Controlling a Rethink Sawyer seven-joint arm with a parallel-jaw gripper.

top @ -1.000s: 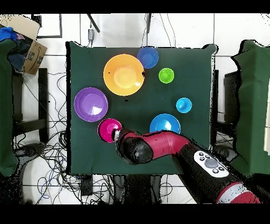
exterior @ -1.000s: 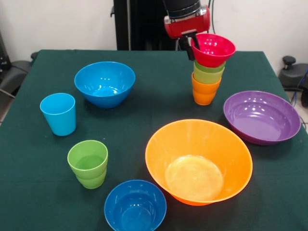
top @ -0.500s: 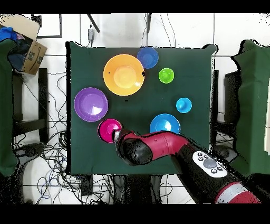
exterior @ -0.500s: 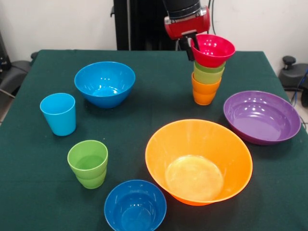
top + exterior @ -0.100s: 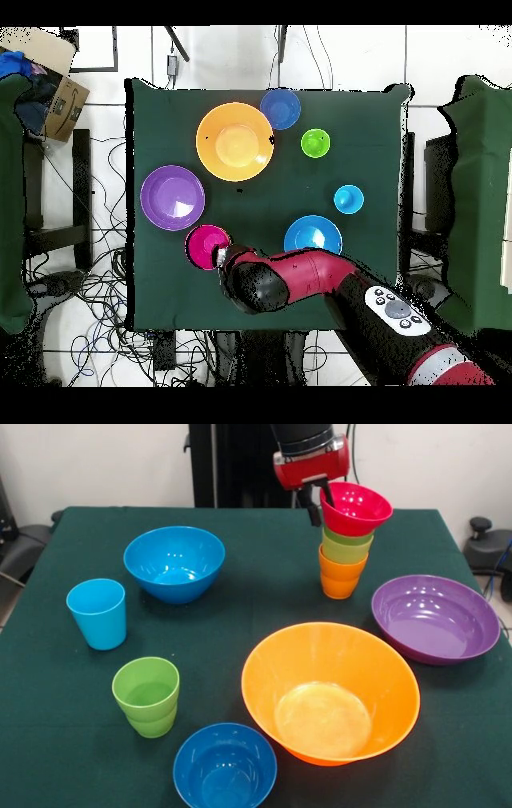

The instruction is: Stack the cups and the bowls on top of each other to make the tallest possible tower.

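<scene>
Three cups nested, orange lowest, form the tower at the surface's far side, with the red bowl tilted on top. Jaws pinch the red bowl's rim. Purple bowl sits nearby.

The fingers grip the red bowl's rim atop the tower, tilted.

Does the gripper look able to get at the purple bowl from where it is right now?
Probably yes. The purple bowl sits open and uncovered beside the tower, with nothing inside it. The gripper is at the red bowl on the tower, so it would have to clear that first.
</scene>
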